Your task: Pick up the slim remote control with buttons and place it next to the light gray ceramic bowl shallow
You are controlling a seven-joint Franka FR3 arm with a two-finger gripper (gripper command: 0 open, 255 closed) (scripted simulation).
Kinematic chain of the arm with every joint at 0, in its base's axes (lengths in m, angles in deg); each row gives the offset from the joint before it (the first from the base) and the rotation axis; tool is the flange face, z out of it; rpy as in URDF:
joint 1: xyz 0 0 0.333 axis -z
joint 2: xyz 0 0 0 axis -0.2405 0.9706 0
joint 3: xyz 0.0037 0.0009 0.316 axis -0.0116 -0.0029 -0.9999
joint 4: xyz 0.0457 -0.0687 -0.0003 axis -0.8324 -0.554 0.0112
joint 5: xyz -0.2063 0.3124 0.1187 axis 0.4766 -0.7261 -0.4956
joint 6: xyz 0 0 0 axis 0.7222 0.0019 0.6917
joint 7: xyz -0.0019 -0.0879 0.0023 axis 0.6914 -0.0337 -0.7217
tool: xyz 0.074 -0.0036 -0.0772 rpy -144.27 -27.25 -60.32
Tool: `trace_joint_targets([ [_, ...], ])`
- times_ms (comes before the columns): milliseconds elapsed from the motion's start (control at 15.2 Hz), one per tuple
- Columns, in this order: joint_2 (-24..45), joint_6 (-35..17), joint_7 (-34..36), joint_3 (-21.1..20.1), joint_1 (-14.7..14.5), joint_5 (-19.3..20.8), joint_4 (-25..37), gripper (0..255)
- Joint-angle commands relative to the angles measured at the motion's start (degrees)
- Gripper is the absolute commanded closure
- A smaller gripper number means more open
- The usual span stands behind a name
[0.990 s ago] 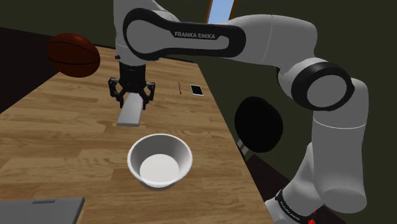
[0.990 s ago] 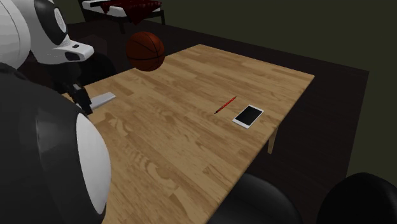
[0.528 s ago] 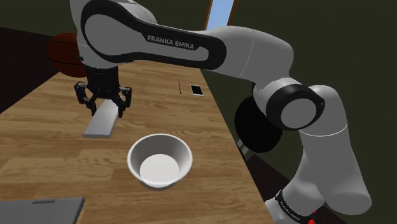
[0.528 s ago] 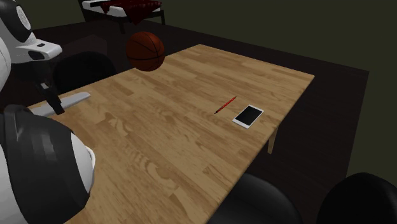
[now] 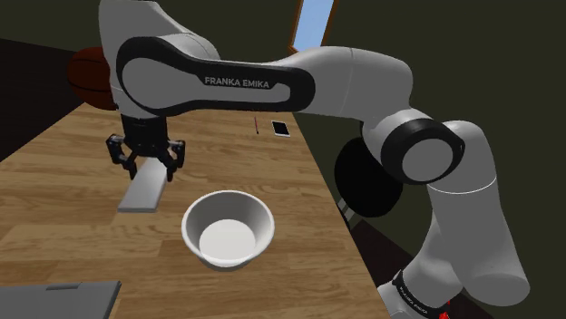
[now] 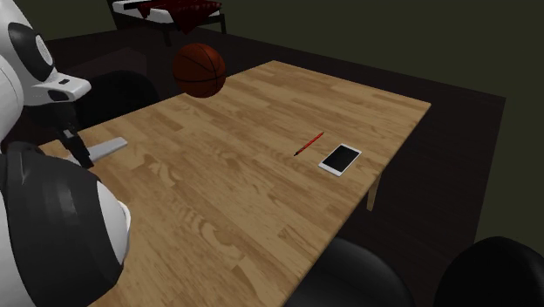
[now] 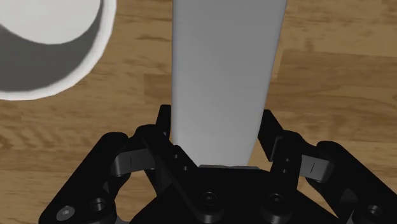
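The remote [image 5: 141, 192] is a plain grey slab with no buttons drawn. My gripper [image 5: 147, 166] is shut on its far end and holds it slanted, low over the wooden table [image 5: 73, 217]. It hangs just to the shoulder view's left of the white shallow bowl [image 5: 229, 228]. In the wrist view the black fingers [image 7: 162, 137] clasp the remote [image 7: 222, 76] from both sides, with the bowl's rim [image 7: 76, 70] close beside it. The second exterior view has the gripper [image 6: 80, 150] and remote [image 6: 109, 148] at its left edge.
A basketball [image 5: 91, 77] sits at the table's far left corner, also the basketball [image 6: 200, 70] behind the arm. A red pen [image 6: 309, 144] and a white phone [image 6: 340, 159] lie near the table's far end. A flat grey object [image 5: 59, 297] lies at the near edge.
My gripper has carried the remote toward the shoulder view's left, from beyond the bowl to its left side, then dropped a little lower. The grip has not changed.
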Motion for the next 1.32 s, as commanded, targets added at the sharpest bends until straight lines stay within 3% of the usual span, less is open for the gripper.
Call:
trace_joint_targets([
  [0,0.0,-1.6,0.1,0.0,0.1,0.0,-1.5,255],
  [1254,1.7,-14.2,0.7,0.3,0.8,0.5,-12.5,255],
])
